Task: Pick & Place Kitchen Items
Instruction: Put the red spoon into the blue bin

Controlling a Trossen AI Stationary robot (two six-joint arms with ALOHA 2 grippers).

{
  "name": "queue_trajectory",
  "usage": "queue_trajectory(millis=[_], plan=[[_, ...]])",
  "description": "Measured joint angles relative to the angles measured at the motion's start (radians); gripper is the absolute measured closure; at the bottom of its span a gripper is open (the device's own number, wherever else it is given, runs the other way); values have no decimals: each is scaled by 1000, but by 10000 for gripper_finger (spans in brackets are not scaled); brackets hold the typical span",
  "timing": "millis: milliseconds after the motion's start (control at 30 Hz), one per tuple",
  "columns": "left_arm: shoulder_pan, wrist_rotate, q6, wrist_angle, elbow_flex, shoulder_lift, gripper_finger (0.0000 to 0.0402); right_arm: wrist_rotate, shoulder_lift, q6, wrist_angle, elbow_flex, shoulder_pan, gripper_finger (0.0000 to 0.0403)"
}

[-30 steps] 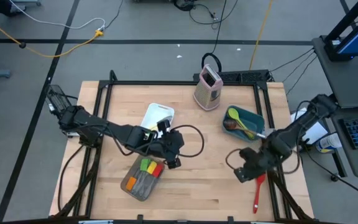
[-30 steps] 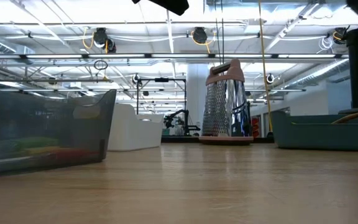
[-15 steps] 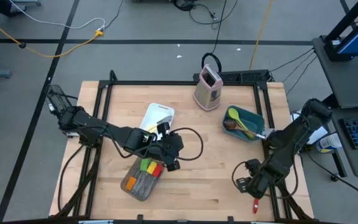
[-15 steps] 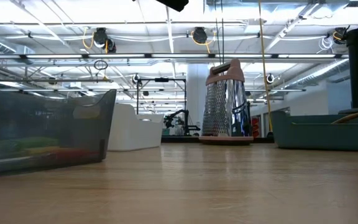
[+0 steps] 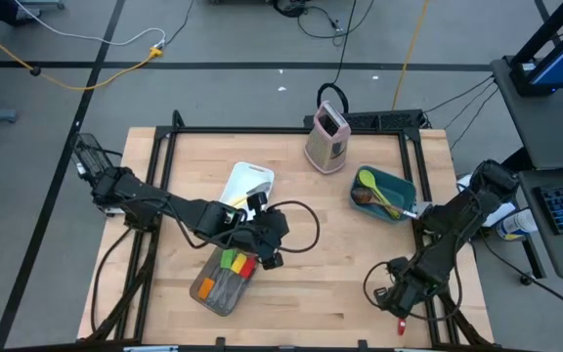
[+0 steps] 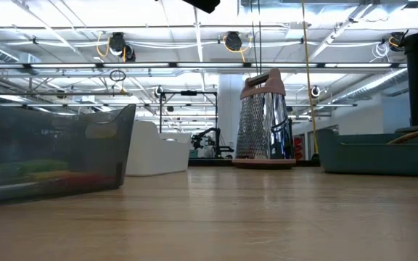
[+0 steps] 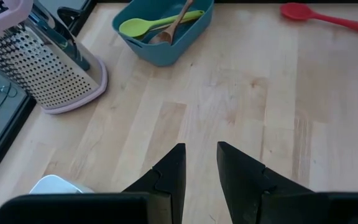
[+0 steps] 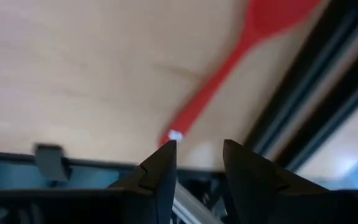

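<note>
Just ahead of right jaws: red spoon [image 8: 229,68]

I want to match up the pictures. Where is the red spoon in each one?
High view: the red spoon peeks out at the table's near right edge, under the right arm.
Low view: not in it.
Left wrist view: top right corner, on the wood.
Right wrist view: slanting across the middle.
Shared landmark: the teal bin, seen in the high and left wrist views.

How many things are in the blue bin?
2: a green spoon and a brown wooden spoon lie crossed in the teal bin. Smaller things underneath may be hidden.
</note>
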Motion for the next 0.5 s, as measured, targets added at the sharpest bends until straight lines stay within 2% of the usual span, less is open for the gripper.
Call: queue_trajectory(millis=[133,200,367,500], plan=[[0,0,0,0,0,0,305,-122,40,-17,64,0,-9,275],[0,0,-1,1,0,0,305,-137,54,-40,103,0,-24,275],[0,0,-2,1,0,0,305,42,69,-162,152,0,-70,275],[-4,0,-3,-2,0,0,305,97,69,-185,187,0,-90,275]])
